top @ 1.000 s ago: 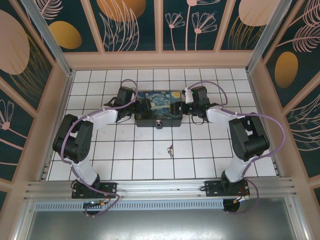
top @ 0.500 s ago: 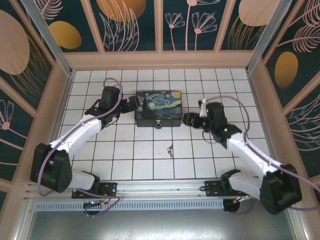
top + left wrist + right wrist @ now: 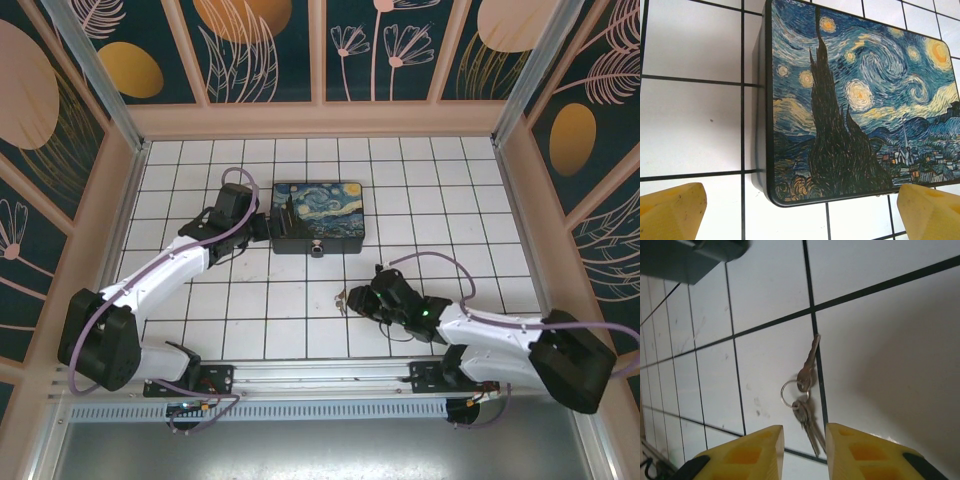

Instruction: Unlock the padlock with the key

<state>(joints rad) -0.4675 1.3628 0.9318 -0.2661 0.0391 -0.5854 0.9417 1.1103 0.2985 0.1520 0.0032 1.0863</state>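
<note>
The small silver padlock (image 3: 318, 249) hangs at the middle of the front of the box (image 3: 319, 215), which has a starry-night lid. The key (image 3: 341, 299) lies flat on the white tiles in front of the box, one of a bunch on a ring (image 3: 805, 390). My right gripper (image 3: 356, 301) is low over the tiles, right beside that bunch. Its yellow fingers (image 3: 750, 452) stand a narrow gap apart, and the key blades reach into the gap of the right gripper (image 3: 805, 440). My left gripper (image 3: 800, 215) is wide open above the box's near-left corner (image 3: 775, 195), holding nothing.
The box (image 3: 855, 100) sits towards the back of the tiled table (image 3: 250, 310). Wooden walls with painted panels (image 3: 320, 120) close in the back and both sides. A metal rail (image 3: 320, 375) runs along the near edge by the arm bases.
My right arm swung away from the box's right side and dropped to the keys, its jaws narrowing. The left arm stayed at the box's left end, shifting slightly.
</note>
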